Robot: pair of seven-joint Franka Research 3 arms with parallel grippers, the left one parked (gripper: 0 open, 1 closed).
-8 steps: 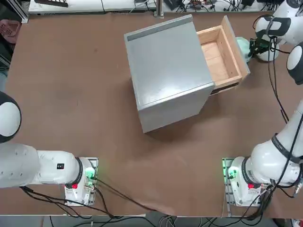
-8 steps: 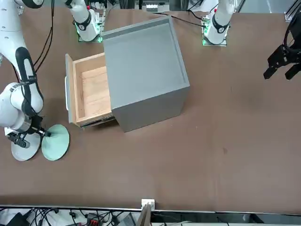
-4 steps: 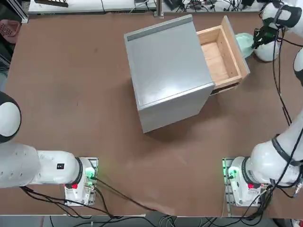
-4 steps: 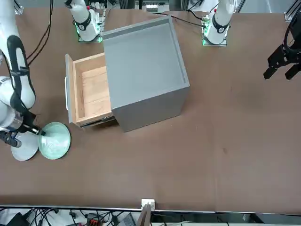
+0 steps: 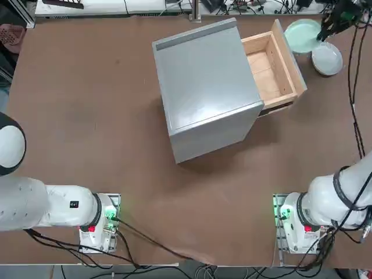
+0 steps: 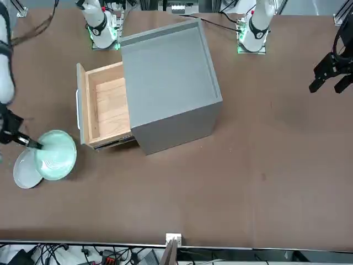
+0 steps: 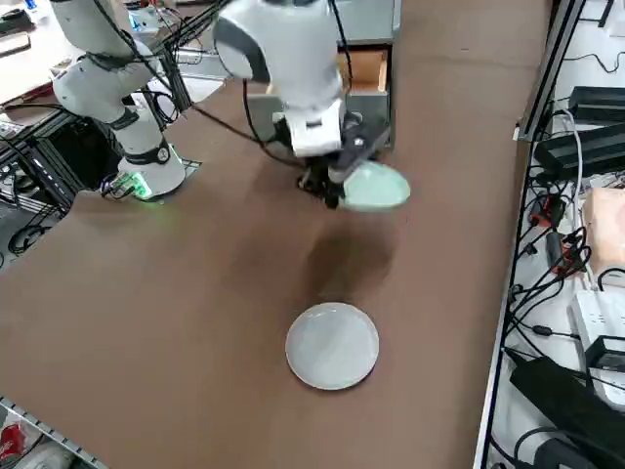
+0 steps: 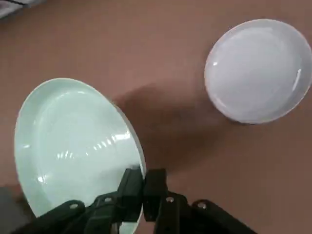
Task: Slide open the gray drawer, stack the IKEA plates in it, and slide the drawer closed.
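Observation:
My right gripper [image 8: 142, 183] is shut on the rim of the pale mint green plate [image 8: 73, 141], which hangs tilted above the table with its shadow below. In the top view the mint plate [image 5: 304, 36] is at the far right, just beyond the open gray drawer [image 5: 265, 71], with the gripper [image 5: 321, 37] at its right edge. The white-gray plate [image 5: 327, 58] lies flat on the table beside it. From the front, the mint plate [image 6: 55, 154] partly covers the white plate [image 6: 22, 170], and the gripper [image 6: 34, 144] pinches its left rim. The drawer [image 6: 107, 105] holds nothing.
The large gray cabinet [image 5: 203, 87] stands skewed in the table's middle, with the drawer's wood front panel [image 5: 289, 55] facing the plates. The table's front edge and a cable-filled rail [image 7: 547, 147] run close in front of the plates.
The right gripper has lifted the mint plate off the table beside the white plate and carried it upward. The white plate, drawer and cabinet have not moved.

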